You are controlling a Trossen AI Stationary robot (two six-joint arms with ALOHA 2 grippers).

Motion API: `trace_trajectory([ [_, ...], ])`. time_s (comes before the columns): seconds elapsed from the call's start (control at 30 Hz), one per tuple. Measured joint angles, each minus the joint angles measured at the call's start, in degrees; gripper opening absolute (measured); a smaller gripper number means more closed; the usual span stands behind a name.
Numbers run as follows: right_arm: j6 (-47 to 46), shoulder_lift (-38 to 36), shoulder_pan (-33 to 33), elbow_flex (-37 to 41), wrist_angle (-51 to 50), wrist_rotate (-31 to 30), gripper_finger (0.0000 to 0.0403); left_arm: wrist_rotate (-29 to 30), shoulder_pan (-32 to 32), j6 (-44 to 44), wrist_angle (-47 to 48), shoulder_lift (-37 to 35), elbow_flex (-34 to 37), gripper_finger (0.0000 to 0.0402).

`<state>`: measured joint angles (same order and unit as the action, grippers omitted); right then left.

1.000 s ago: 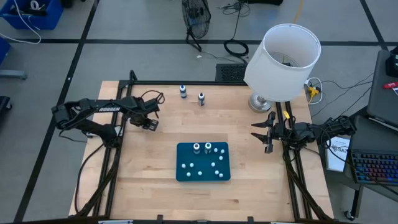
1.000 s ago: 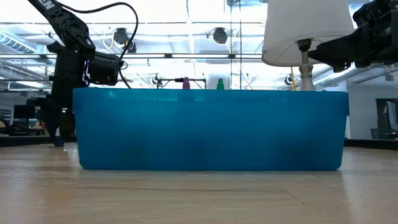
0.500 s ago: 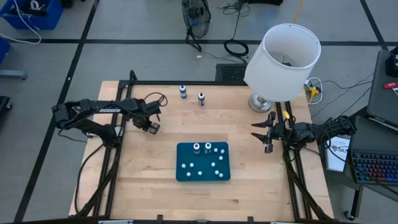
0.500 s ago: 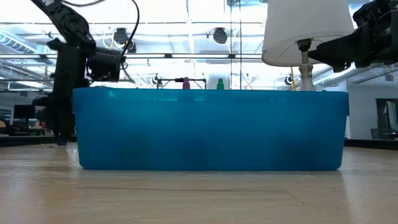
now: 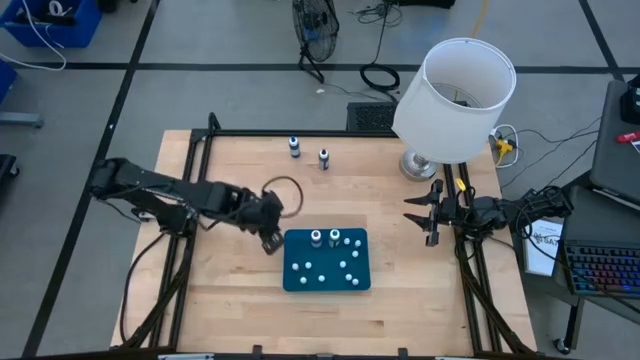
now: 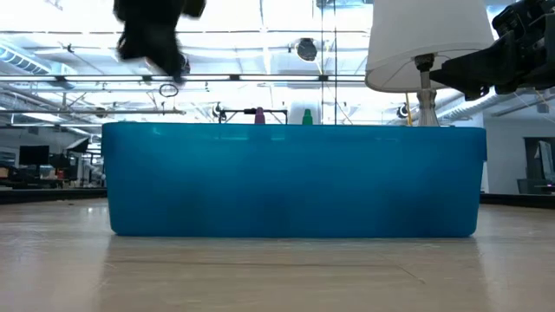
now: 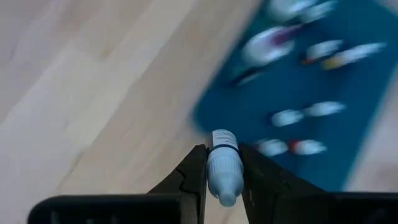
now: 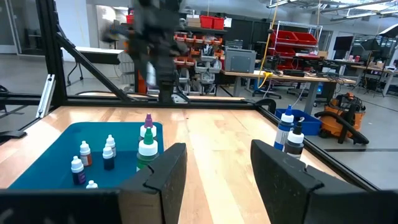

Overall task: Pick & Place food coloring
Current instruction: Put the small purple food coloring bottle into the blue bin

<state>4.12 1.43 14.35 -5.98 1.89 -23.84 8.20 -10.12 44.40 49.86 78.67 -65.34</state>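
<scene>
A blue mat (image 5: 300, 272) lies at the table's middle with several tiny food coloring bottles (image 5: 323, 278) and two larger bottles (image 5: 316, 237) standing on it. My left gripper (image 5: 271, 240) hovers by the mat's far left corner, shut on one small whitish bottle (image 7: 222, 163). In the low view it is a dark blur (image 6: 156, 39) above the mat's wall (image 6: 295, 178). My right gripper (image 5: 428, 215) waits open at the table's right edge, its fingers (image 8: 163, 171) apart over bare wood. My left gripper pinches the small bottle by its two sides (image 7: 214, 168) between its two fingers, the bottle lying along them. One end (image 7: 222, 137) reaches past the fingertips. The fingers slant down from the table's left side. The bottle is lifted clear, over wood beside the mat's edge.
Two more bottles (image 5: 294, 147) (image 5: 323, 157) stand near the table's far edge. A lamp with a white shade (image 5: 455, 100) stands at the far right corner. A black frame (image 5: 190, 250) runs along the table's sides. Bare wood lies left of and in front of the mat.
My left gripper has swung from the table's left edge toward the right and near side, rising, and now stands at the mat's far left corner. The move is fast; the arm blurs in the low view.
</scene>
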Motion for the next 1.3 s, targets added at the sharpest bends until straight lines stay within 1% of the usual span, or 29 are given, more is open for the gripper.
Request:
trace_trajectory([
  [0.1,0.0,0.0,0.0,0.0,0.0,0.0,0.0167,2.8,-4.3,-4.2,-0.4,4.6,-7.9,0.0071],
  [0.23,0.0,0.0,0.0,0.0,0.0,0.0,0.0167,3.4,-6.7,-10.7,-0.1,13.9,-18.1,0.0071],
  [0.43,0.0,0.0,0.0,0.0,0.0,0.0,0.0167,-0.5,-6.9,-22.7,1.1,28.9,-31.6,0.0071],
  [0.6,0.0,0.0,0.0,0.0,0.0,0.0,0.0167,-2.1,-5.7,-27.4,6.2,37.9,-39.5,0.0071],
  [0.73,0.0,0.0,0.0,0.0,0.0,0.0,0.0167,-2.2,-4.5,-27.3,7.4,42.0,-41.8,0.0071],
  [0.87,0.0,0.0,0.0,0.0,0.0,0.0,0.0167,-1.9,-4.3,-26.6,7.0,44.2,-41.4,0.0071],
  [1.03,0.0,0.0,0.0,0.0,0.0,0.0,0.0167,0.4,-4.3,-24.3,6.9,47.5,-40.8,0.0071],
  [1.3,0.0,0.0,0.0,0.0,0.0,0.0,0.0167,0.8,-3.3,-22.5,6.6,50.6,-40.8,0.0071],
])
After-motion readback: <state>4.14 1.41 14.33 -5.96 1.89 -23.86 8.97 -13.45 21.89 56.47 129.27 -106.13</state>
